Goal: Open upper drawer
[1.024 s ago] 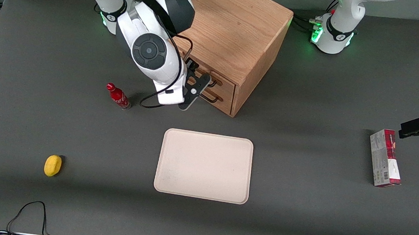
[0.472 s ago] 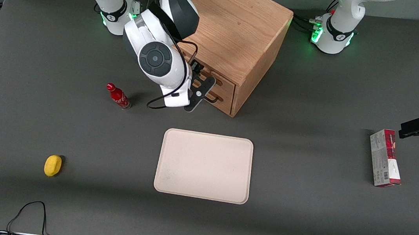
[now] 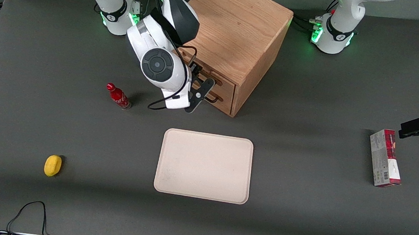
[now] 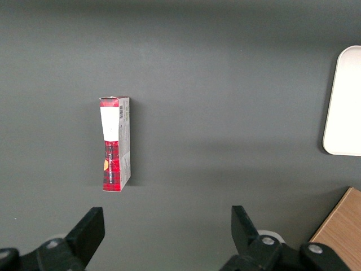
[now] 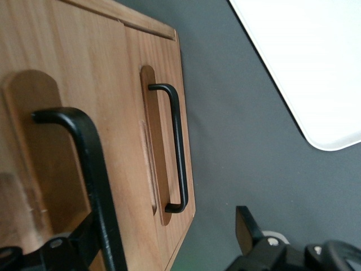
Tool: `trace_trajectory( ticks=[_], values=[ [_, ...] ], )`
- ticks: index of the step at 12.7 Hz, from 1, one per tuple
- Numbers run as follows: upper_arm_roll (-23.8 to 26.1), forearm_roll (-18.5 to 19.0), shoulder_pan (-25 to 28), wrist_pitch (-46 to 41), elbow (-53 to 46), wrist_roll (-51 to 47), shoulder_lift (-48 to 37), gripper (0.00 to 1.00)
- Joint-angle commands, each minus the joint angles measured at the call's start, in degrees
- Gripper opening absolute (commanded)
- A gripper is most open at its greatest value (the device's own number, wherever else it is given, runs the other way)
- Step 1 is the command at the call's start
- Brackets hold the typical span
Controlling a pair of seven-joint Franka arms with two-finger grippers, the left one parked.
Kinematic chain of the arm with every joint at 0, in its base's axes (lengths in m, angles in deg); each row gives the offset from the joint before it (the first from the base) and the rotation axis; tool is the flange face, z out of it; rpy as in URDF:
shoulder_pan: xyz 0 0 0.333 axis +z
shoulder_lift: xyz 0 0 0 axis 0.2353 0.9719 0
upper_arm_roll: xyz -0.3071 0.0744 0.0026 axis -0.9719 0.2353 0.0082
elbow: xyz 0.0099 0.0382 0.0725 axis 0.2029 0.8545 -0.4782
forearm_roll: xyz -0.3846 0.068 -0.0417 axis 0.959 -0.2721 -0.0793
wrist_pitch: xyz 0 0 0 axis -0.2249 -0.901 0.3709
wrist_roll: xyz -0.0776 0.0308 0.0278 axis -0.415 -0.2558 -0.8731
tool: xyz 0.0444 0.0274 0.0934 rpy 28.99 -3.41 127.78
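The cube-shaped wooden cabinet [image 3: 235, 33] stands at the back of the table. Its upper drawer [image 3: 226, 83] looks shut, with its front level with the lower drawer [image 3: 224, 98]. My right gripper [image 3: 199, 92] is open right at the drawer fronts. In the right wrist view the upper drawer's black wire handle [image 5: 90, 169] runs between my open fingers, close to one finger [image 5: 76, 243]; the gripper [image 5: 161, 231] is not closed on it. The lower drawer's handle [image 5: 176, 147] lies apart from the gripper.
A red bottle [image 3: 118, 96] stands beside my wrist, toward the working arm's end. A beige tray [image 3: 204, 166] lies nearer the front camera than the cabinet. A yellow object [image 3: 53, 165] and a red-and-white box [image 3: 385, 158] lie far off at either end.
My wrist has moved in toward the cabinet front, bringing the open fingers around the upper drawer's handle. The drawers have not moved.
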Motion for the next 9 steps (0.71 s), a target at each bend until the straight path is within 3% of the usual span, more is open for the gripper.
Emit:
trace_trajectory(
  ticks=[1,9],
  values=[
    [-0.8,-1.0,-0.1,1.2,0.8,2.0,0.1,1.00],
    [-1.9,-0.8,-3.1,1.2,-2.2,2.1,0.7,1.00]
  ],
)
